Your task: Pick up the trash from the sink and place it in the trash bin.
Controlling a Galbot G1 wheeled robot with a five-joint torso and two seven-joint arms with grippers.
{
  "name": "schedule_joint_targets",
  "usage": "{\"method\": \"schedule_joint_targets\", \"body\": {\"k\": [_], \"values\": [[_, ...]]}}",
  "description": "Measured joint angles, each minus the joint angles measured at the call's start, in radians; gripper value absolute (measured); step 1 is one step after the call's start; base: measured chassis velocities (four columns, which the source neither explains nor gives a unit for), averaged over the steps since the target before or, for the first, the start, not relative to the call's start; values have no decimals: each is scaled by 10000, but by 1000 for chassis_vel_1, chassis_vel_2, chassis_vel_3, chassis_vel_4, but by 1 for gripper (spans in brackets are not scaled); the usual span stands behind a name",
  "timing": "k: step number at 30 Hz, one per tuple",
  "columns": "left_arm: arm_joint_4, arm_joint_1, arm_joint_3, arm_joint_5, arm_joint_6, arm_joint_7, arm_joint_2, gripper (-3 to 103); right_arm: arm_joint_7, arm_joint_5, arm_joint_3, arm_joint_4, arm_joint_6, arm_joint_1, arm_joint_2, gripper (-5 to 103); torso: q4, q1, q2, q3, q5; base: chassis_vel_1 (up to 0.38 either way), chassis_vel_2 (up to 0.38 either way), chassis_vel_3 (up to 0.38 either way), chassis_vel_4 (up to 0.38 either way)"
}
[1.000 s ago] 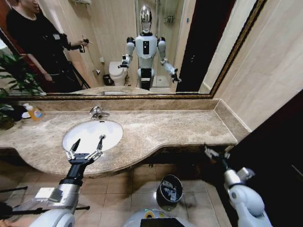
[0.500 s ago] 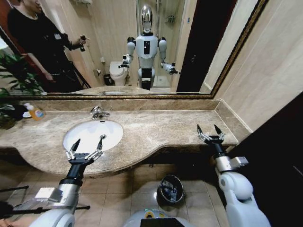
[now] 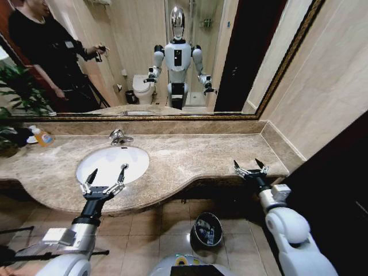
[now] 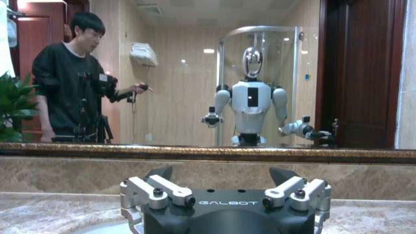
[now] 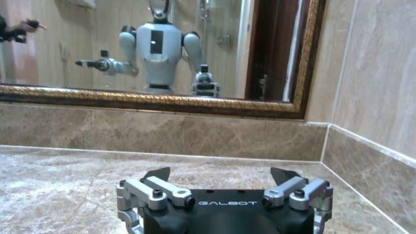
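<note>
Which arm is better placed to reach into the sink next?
Left. Its open claw hangs over the sink's front rim, while the right claw, also open, sits far off at the counter's right end.

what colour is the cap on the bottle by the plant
White, on the yellow bottle; head view shows it best.
</note>
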Motion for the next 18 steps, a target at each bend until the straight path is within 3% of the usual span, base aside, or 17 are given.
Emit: {"method": "schedule_joint_targets", "body": {"k": [18], "values": [[0, 0, 0, 0, 0, 0, 0, 100, 1, 26, 6, -1, -21, 7, 30, 100, 0, 0, 0, 0, 1, 0, 0, 0, 0]]}}
